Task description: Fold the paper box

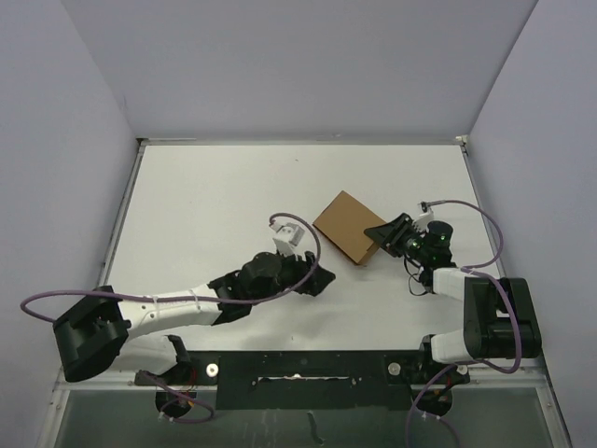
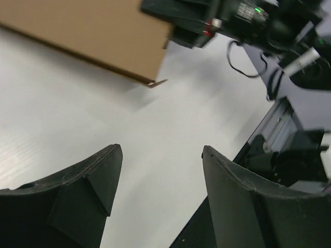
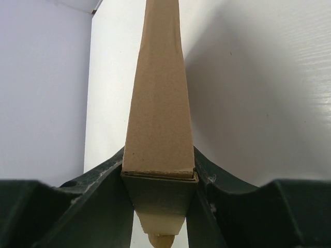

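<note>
Bare table (image 1: 215,201) lies open ahead of my left gripper (image 1: 322,277); the paper box (image 1: 347,226), pinched in my right gripper (image 1: 381,235), blocks the right.

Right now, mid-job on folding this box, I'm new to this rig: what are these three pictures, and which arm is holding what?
You are looking at two small robot arms bolted at the near edge of a white table, each ending in a two-finger gripper.

The overhead view comes from a fixed camera above and behind the arms. The other two come from cameras on the wrists, so each shows its own dark fingers at the bottom.

The only loose thing on the surface is the paper box, brown cardboard, already folded into a flat closed shape.

The right gripper is shut on the paper box: its wrist view shows the box's narrow side clamped between both fingers.

The left gripper is open and empty, a short way from the box, with bare table between its fingers.
</note>
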